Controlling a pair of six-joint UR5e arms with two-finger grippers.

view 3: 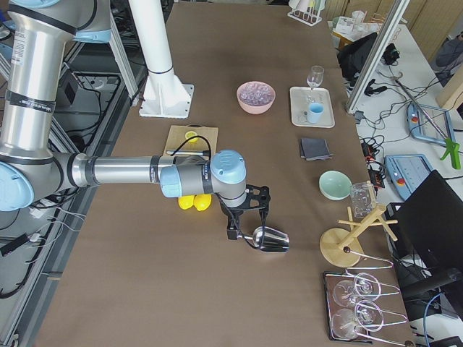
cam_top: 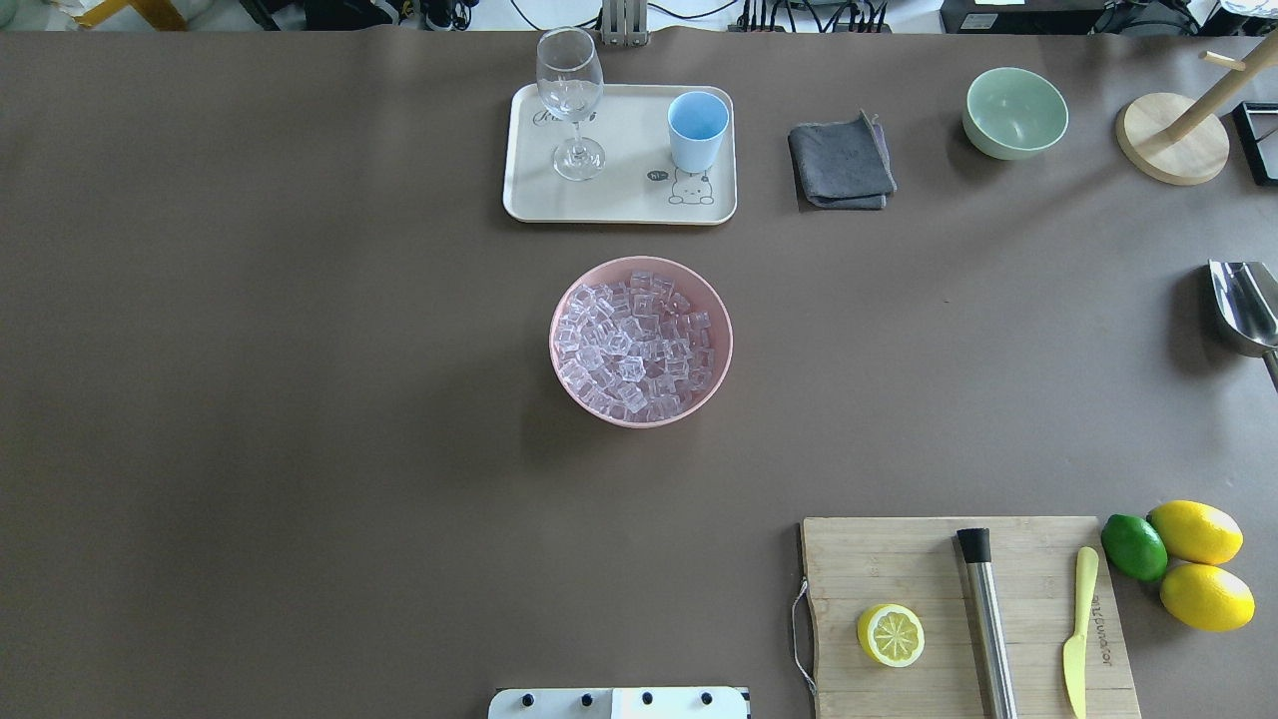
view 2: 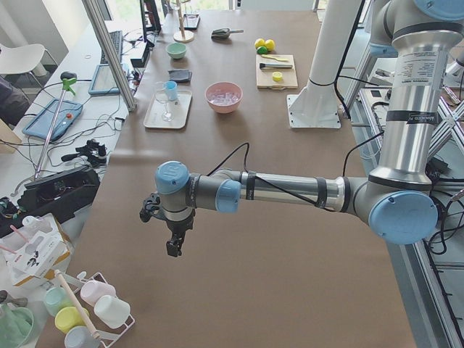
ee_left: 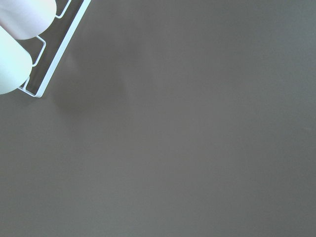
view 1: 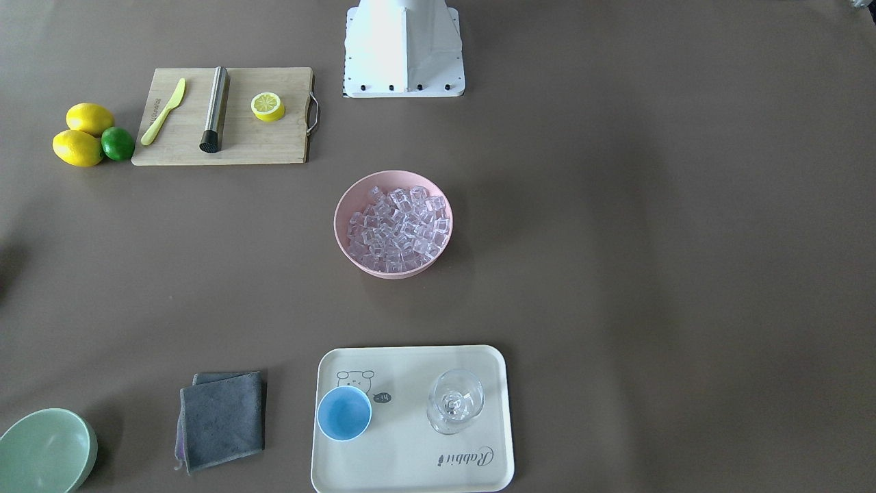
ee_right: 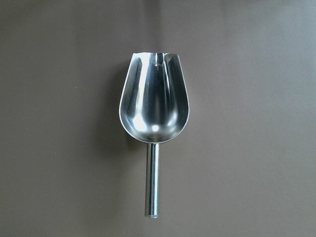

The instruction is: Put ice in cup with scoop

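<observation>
The ice [cam_top: 636, 340] fills a pink bowl [cam_top: 565, 300] at the table's middle. The light blue cup [cam_top: 697, 128] stands upright on a cream tray [cam_top: 619, 205] beside a clear stemmed glass [cam_top: 570, 100]. The steel scoop [ee_right: 154, 103] lies flat on the table at the robot's far right, and its bowl shows at the overhead view's edge [cam_top: 1243, 310]. My right gripper [view 3: 244, 230] hovers just above the scoop [view 3: 269, 239]; it is open. My left gripper [view 2: 174, 249] hangs over bare table far from everything; it is open.
A cutting board [cam_top: 899, 559] holds a lemon half [cam_top: 890, 635], a steel cylinder [cam_top: 986, 619] and a yellow knife [cam_top: 1077, 629]. Two lemons and a lime [cam_top: 1134, 546] lie beside it. A grey cloth [cam_top: 841, 165], a green bowl [cam_top: 1014, 112] and a wooden stand [cam_top: 1173, 145] stand at the far side.
</observation>
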